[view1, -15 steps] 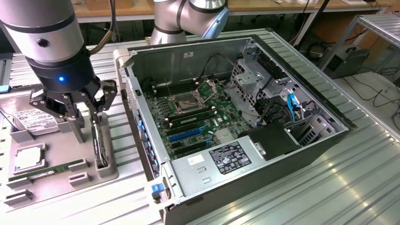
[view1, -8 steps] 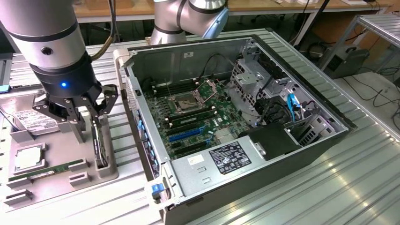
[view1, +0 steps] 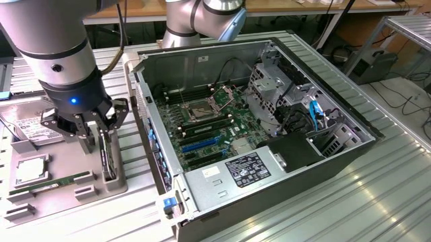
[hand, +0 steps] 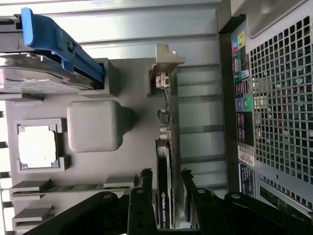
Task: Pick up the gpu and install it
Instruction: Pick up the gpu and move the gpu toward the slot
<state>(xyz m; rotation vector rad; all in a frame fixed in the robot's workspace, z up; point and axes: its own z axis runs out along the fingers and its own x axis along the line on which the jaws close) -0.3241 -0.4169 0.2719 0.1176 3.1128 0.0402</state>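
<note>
You have one gpu [hand: 164, 147], standing on edge in the one grey tray [view1: 67, 159] at the lower left of the exterior view. Your end effector [view1: 100, 143] straddles it, its two fingers [hand: 142, 200] spread, one on each side. One open computer case [view1: 303, 166] lies on the surface [view1: 384, 201] just right of the tray.

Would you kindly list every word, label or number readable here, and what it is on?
"NVIDIA" (probably), white lettering on the gpu edge; the rest blurred.
On the power supply label: too small to read.
On the hard drive label: too small to read.
On the sticker on the computer case: blurred.
</note>
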